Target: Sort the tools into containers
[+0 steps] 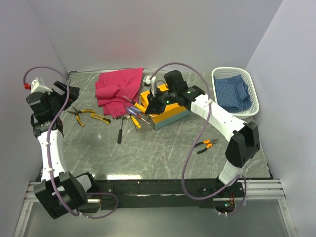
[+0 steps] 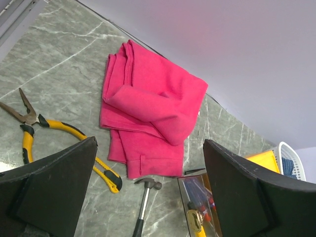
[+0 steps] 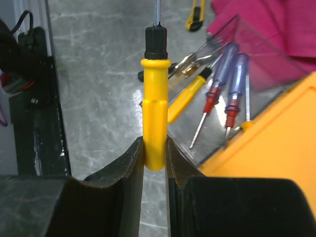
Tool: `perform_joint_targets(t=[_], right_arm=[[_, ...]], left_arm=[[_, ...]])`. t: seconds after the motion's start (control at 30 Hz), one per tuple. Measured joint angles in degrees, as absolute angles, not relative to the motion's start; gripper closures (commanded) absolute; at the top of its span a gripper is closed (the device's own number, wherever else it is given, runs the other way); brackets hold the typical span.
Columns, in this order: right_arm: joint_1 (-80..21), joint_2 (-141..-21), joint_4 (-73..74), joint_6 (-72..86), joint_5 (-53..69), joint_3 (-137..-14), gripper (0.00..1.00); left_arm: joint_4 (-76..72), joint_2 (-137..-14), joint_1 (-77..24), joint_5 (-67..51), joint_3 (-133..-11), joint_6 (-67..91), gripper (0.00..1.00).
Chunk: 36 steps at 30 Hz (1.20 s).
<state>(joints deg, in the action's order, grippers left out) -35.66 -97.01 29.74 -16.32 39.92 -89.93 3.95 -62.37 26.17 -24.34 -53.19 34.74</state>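
My right gripper (image 3: 154, 148) is shut on the butt of a yellow-handled screwdriver (image 3: 155, 113), whose shaft points away over the table beside the orange-yellow toolbox (image 3: 276, 148). Two blue-handled screwdrivers (image 3: 224, 74) and another yellow one (image 3: 187, 98) lie in a clear open box beside the toolbox. From above, the right gripper (image 1: 153, 104) hangs over the toolbox (image 1: 170, 118). My left gripper (image 1: 74, 94) stands open and empty, up above the yellow-black pliers (image 2: 29, 123). The hammer (image 2: 145, 197) lies left of the toolbox. Orange-black pliers (image 1: 205, 145) lie at the right front. The white basket (image 1: 232, 74) stands at the back right.
A magenta cloth (image 1: 118, 89) lies folded at the back, left of the toolbox. A yellow utility knife (image 1: 100, 118) lies next to the yellow-black pliers. A blue checked cloth (image 1: 234, 94) fills the basket. White walls close in the table on three sides.
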Motion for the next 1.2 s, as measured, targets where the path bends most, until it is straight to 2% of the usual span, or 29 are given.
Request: perform_joint_targets(t=[0.47,0.57,0.6,0.73,0.83,0.87,0.93,0.97,1.03,1.07,1.1,1.17,1.2], right_arm=[[-39.1,-107.1,33.6,-14.6,32.7,-92.7,1.00],[-39.1,-107.1,33.4,-14.0,31.0,-92.7,0.84],[-39.1,-107.1,33.3,-14.0,30.7,-92.7,0.73],[-39.1,-107.1,33.3,-13.5,29.4,-92.7,0.58],[-39.1,-107.0,33.5,-13.1,28.5,-92.7,0.52],[-39.1,-107.0,33.6,-12.9,28.2,-92.7,0.52],[-38.9,-106.8,34.2,-12.8,28.1,-93.4,0.52],[-38.9,-106.8,34.5,-12.7,28.1,-94.0,0.53],[-38.5,-106.4,34.0,-11.6,28.0,-95.1,0.60],[-38.0,-105.8,33.5,-10.9,28.0,-95.3,0.65],[-37.4,-105.1,33.0,-10.0,27.9,-95.3,0.77],[-35.6,-103.8,31.6,-8.5,27.4,-95.3,0.97],[-34.5,-103.2,30.6,-7.9,26.8,-95.3,1.00]], left_arm=[[4.5,-57.4,26.2,-25.1,-50.5,35.1,0.06],[4.6,-57.0,26.2,-25.8,-48.7,36.0,0.07],[4.8,-57.0,26.2,-26.0,-48.3,36.3,0.07],[5.4,-57.1,25.4,-26.4,-46.0,38.5,0.09],[5.4,-58.1,24.1,-27.2,-44.5,40.5,0.19],[5.5,-58.9,23.2,-27.5,-44.1,41.3,0.28],[5.5,-60.8,21.2,-27.8,-43.8,42.1,0.38],[5.4,-61.7,20.2,-28.0,-43.8,42.4,0.54],[5.3,-64.3,16.3,-28.4,-43.8,42.5,0.78],[5.1,-65.5,14.1,-28.8,-43.8,42.4,0.97],[4.9,-66.7,12.0,-29.0,-43.7,42.3,0.99],[4.2,-68.8,8.1,-29.3,-43.7,42.0,0.99],[3.8,-70.1,6.1,-29.3,-43.7,41.6,0.99]])
